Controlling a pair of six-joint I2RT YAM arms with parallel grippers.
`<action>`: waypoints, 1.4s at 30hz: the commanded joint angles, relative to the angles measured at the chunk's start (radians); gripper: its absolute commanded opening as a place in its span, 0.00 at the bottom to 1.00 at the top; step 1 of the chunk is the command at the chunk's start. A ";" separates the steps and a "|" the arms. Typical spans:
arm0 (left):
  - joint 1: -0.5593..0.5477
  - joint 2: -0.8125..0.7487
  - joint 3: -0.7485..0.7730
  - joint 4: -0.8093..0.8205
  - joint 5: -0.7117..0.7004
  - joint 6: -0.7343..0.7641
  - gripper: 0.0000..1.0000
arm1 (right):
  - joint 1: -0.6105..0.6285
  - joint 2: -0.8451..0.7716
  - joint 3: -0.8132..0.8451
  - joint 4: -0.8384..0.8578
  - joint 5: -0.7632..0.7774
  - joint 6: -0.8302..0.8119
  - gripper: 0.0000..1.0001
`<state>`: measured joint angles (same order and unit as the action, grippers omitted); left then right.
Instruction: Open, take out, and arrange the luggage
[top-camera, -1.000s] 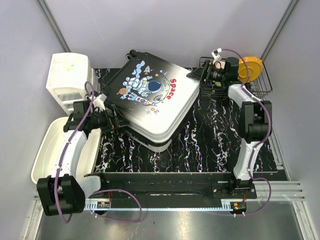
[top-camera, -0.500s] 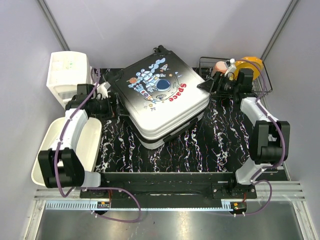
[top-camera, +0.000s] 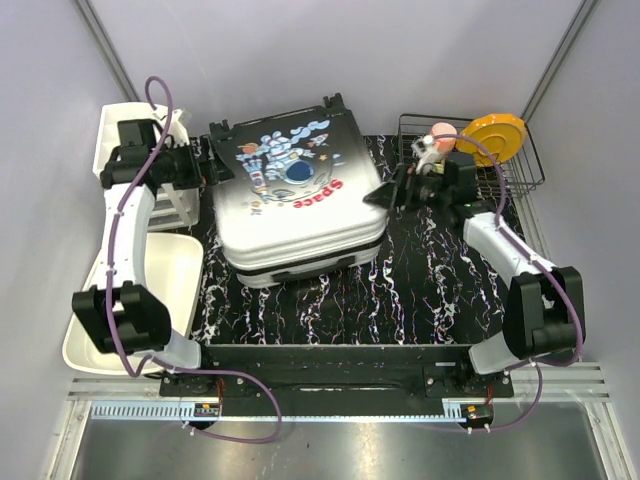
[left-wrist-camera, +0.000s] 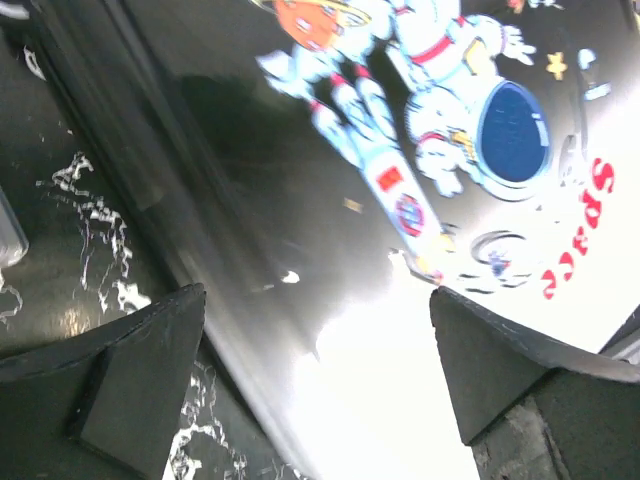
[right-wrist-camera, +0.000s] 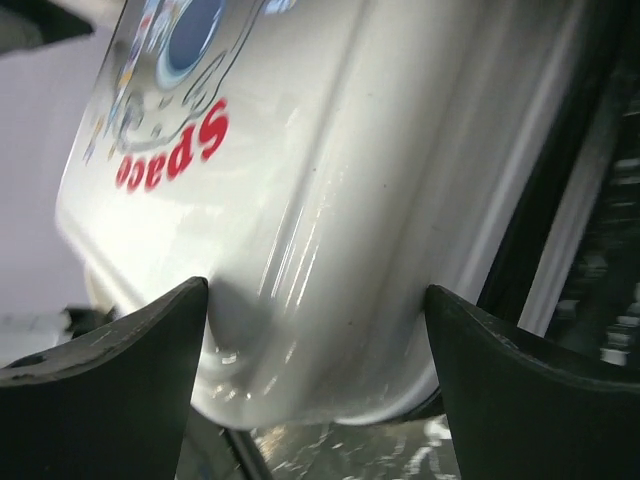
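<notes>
The luggage (top-camera: 295, 200) lies shut on the table, printed side up, with its black end at the back and its white end at the front. Its astronaut and red "Space" print read upside down in the top view. My left gripper (top-camera: 207, 168) is at the case's back-left corner, open, and its fingers hang wide apart over the black shell (left-wrist-camera: 330, 180). My right gripper (top-camera: 385, 195) is at the case's right edge, also open. In the right wrist view its gripper (right-wrist-camera: 315, 290) straddles the rounded white corner (right-wrist-camera: 330, 230), one finger on each side.
A white drawer unit (top-camera: 125, 150) stands at the back left, right behind the left arm. A white tub (top-camera: 165, 280) sits at the near left. A wire basket (top-camera: 515, 175) at the back right holds an orange disc (top-camera: 495, 135) and a small pink thing (top-camera: 441, 133). Black marbled mat (top-camera: 400, 300) covers the table.
The luggage has turned clockwise and slid left, from a diamond stance to nearly square with the table. My left gripper moved back and left; my right gripper moved nearer, following the case's corner.
</notes>
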<state>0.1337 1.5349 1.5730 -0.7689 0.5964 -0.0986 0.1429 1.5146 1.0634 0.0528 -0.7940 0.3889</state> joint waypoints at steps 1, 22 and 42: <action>0.043 -0.116 -0.059 -0.099 0.069 0.059 0.99 | 0.257 -0.010 -0.068 -0.113 -0.238 0.060 0.90; 0.044 0.157 0.304 -0.141 -0.138 0.116 0.99 | 0.146 -0.154 0.047 -0.381 -0.114 -0.315 0.96; -0.193 0.416 0.349 -0.102 0.019 0.168 0.96 | 0.123 -0.102 0.003 -0.559 -0.036 -0.964 0.76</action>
<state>0.1074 1.9079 1.9427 -0.8669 0.4328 0.0109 0.2680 1.4712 1.1080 -0.4622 -0.8215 -0.3519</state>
